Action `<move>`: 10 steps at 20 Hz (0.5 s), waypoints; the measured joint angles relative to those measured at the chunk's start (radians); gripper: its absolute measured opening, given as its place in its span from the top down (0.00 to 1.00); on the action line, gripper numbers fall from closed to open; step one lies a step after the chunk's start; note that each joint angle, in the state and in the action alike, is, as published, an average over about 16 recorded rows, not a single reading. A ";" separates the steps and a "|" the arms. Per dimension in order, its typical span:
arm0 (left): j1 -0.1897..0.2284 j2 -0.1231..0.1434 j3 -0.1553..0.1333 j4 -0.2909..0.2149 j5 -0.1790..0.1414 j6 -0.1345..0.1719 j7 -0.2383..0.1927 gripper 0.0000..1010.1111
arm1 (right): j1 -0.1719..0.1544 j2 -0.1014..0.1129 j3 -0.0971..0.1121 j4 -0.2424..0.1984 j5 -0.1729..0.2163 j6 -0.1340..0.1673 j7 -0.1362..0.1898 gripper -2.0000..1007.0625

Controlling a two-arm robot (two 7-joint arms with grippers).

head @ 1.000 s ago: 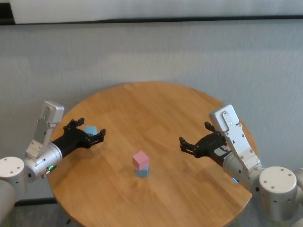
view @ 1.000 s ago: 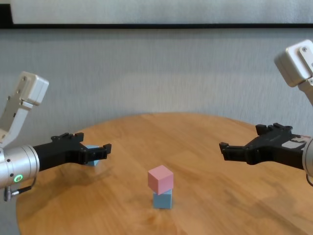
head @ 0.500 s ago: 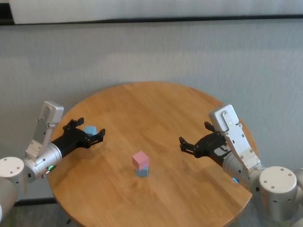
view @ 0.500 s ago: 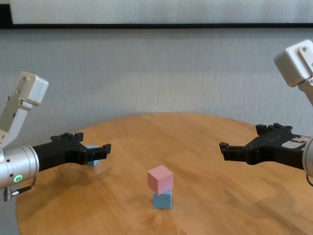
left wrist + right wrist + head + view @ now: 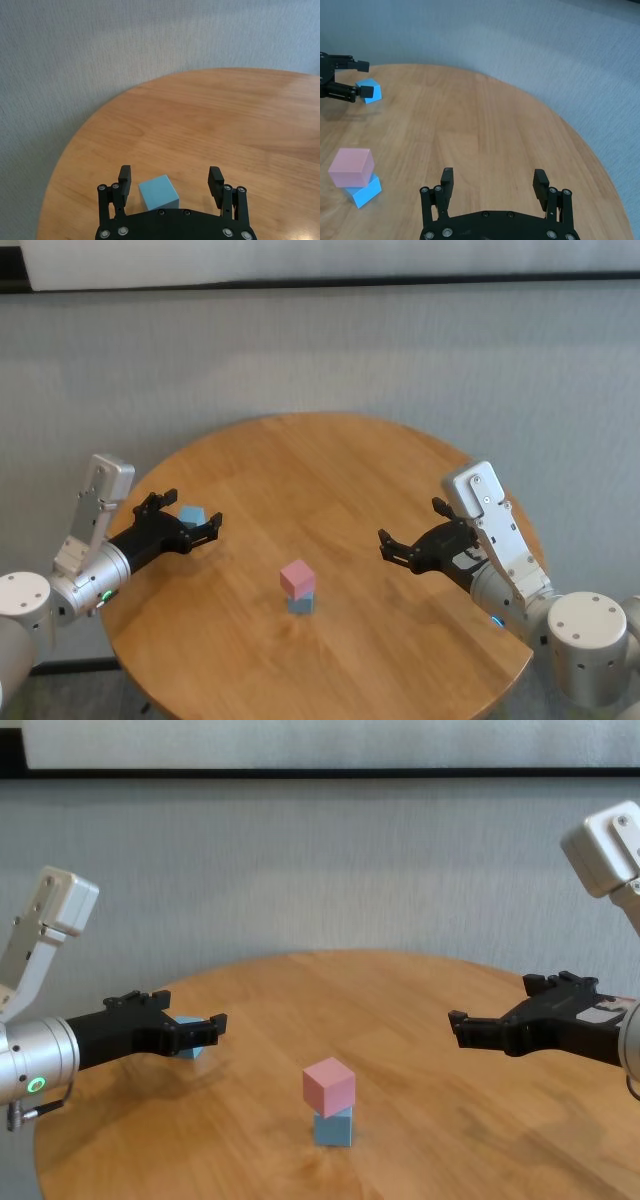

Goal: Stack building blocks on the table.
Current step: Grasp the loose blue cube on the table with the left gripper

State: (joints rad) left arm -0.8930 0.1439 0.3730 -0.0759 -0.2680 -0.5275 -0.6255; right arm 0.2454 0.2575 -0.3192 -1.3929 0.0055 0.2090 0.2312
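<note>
**Last blue cube to be gripped for the stack**

The left gripper [image 5: 171, 182], its black fingers spread wide, is held low over the round honey-coloured wood-plank table [image 5: 330, 470] with the loose light-blue matte cube [image 5: 158, 192] below its jaws, apparently untouched. The cube sits skewed to the fingers, so the wrist would best be squared to two flat faces and lowered before the fingers are closed.

Near the table's middle, a small pink matte cube [image 5: 297, 578] is seen resting on a second light-blue cube [image 5: 300, 604], slightly twisted on it; a gentle, centred placement would be needed there.

The right gripper [image 5: 494, 182], likewise spread and empty, is parked above the table's right side, well apart from the stack. Nothing is seen in the way.
</note>
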 joint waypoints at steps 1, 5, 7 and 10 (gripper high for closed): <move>0.001 0.001 -0.001 -0.003 0.001 0.001 0.000 0.01 | 0.000 0.000 0.000 0.000 0.000 0.000 0.000 0.00; 0.006 0.003 -0.003 -0.013 0.004 0.006 0.001 0.01 | 0.000 0.000 0.000 0.000 0.000 0.000 0.000 0.00; 0.008 0.003 -0.004 -0.016 0.004 0.007 0.001 0.01 | 0.000 0.000 0.000 0.000 0.000 0.000 0.000 0.00; 0.010 0.004 -0.005 -0.021 0.006 0.009 0.002 0.01 | 0.000 0.000 0.000 0.000 0.000 0.000 0.000 0.00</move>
State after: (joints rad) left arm -0.8829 0.1484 0.3677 -0.0967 -0.2624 -0.5182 -0.6237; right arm 0.2454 0.2575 -0.3192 -1.3929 0.0055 0.2090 0.2312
